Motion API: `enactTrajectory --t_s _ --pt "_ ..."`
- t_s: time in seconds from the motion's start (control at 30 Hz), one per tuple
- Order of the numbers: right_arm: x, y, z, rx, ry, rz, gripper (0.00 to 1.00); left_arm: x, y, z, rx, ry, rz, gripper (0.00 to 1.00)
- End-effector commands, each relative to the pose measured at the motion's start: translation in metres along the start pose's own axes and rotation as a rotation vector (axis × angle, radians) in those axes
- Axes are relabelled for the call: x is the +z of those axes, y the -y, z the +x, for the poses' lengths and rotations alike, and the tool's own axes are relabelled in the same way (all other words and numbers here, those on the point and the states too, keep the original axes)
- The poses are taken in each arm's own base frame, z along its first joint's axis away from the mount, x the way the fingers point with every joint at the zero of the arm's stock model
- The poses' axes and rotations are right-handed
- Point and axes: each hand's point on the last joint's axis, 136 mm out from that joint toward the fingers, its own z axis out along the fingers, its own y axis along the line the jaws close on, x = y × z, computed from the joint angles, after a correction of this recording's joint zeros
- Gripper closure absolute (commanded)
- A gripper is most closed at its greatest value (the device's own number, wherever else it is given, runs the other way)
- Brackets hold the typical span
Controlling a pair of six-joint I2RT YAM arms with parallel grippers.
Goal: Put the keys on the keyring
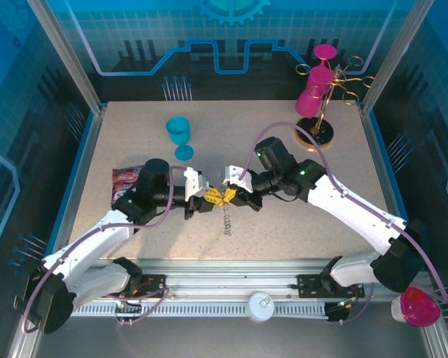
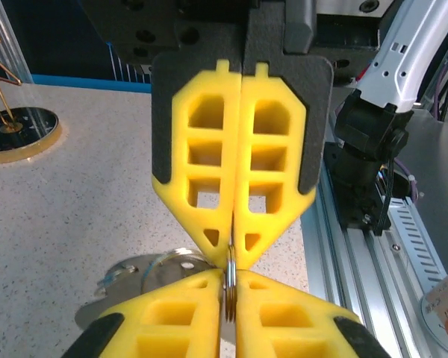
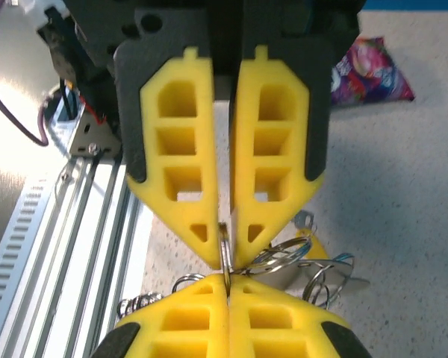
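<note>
Along the near edge, a white round cap (image 1: 261, 306) sits on the metal rail, and a pink cup (image 1: 418, 307) lies by the near right corner.

Farther in from that edge, a thin wire coil hangs over the tabletop (image 1: 299, 224). Above it, over the middle of the table, the left gripper (image 1: 211, 197) and right gripper (image 1: 233, 196) meet tip to tip. The left is closing on the keyring, and the right is pinched tight on it: its small metal ring stands edge-on between both pairs of yellow fingers. The fingers hide most of the ring. Flat silver pieces that seem to be the keys (image 2: 160, 268) lie under the fingertips with a tangle of wire loops (image 3: 287, 257), and the pads block any clear look at their heads.

A colourful packet (image 1: 127, 181) lies near the left edge, partly under the left arm. Farther back, left of centre, a blue goblet (image 1: 181, 136) stands upright, well apart from the grippers. At the far right corner, a gold wire stand (image 1: 325, 112) on a dark round base carries pink cups (image 1: 313, 89).
</note>
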Motion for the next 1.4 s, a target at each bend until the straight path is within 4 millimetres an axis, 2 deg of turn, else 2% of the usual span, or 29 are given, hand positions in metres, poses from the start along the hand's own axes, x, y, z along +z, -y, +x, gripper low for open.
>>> enactTrajectory --t_s 0.0,0.1,0.17,0.33,0.37,0.47,0.6,0.77,1.13,1.37 --pt "0.001 -0.013 0.011 -0.026 -0.104 -0.048 1.0 0.0 0.005 -0.008 0.032 -0.01 0.04 0.93" --pt "-0.001 -0.014 0.005 -0.031 -0.091 -0.046 1.0 0.0 0.006 -0.008 0.034 -0.019 0.047 1.0" --pt "-0.005 -0.01 0.0 -0.025 -0.051 -0.018 1.0 -0.001 0.007 -0.008 0.038 -0.017 0.048 1.0" --pt "-0.023 -0.002 -0.013 -0.021 0.157 0.08 0.72 -0.003 0.01 -0.013 0.048 0.043 0.039 1.0" --pt "-0.026 -0.001 -0.014 -0.023 0.198 0.102 0.7 -0.004 0.01 -0.016 0.053 0.07 0.034 1.0" --pt "-0.032 0.001 -0.018 -0.026 0.321 0.168 0.7 -0.006 0.011 -0.026 0.052 0.162 0.019 1.0" --pt "-0.032 -0.002 -0.017 -0.008 0.403 0.178 0.7 -0.007 0.011 -0.032 0.017 0.236 0.024 1.0" --pt "-0.024 -0.006 -0.017 0.018 0.418 0.126 0.7 -0.008 0.012 -0.034 -0.011 0.282 0.029 1.0" --pt "-0.024 -0.005 -0.026 0.01 0.456 0.114 0.72 -0.007 0.012 -0.037 -0.04 0.328 0.051 1.0" --pt "-0.026 -0.005 -0.035 0.003 0.488 0.105 0.77 -0.006 0.014 -0.036 -0.049 0.328 0.072 1.0"
